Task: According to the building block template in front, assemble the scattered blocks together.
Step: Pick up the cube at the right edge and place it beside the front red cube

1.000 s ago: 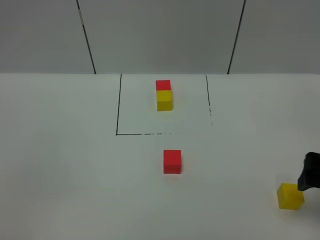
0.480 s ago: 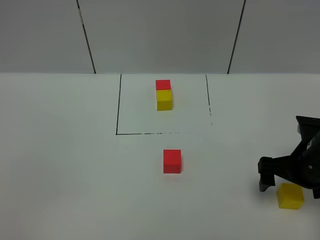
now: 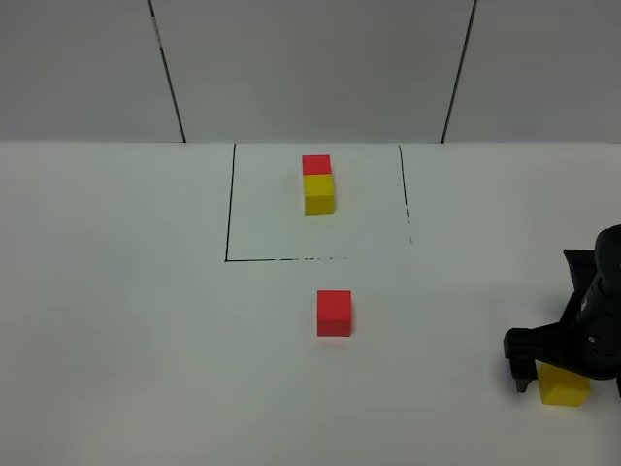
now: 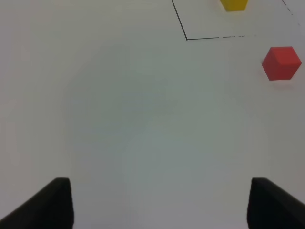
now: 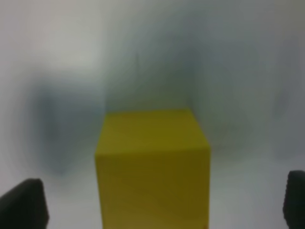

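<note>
On the left, the left gripper [image 4: 161,210] hangs over the bare white table [image 4: 119,119], jaws spread with nothing between them. In the middle far sits the building block template [image 3: 318,183], a red cube joined behind a yellow one inside the black drawn lines [image 3: 230,204]. The loose red block [image 3: 334,313] lies just nearer than the frame, not touching it. At near right the right gripper [image 3: 571,377] is spread wide and straddles the loose yellow block [image 3: 564,390] with a gap on each side, not pinching it.

Right fingers [image 3: 519,367] spread at the yellow cube [image 3: 565,390] (red cube [image 3: 334,313] well apart)
</note>
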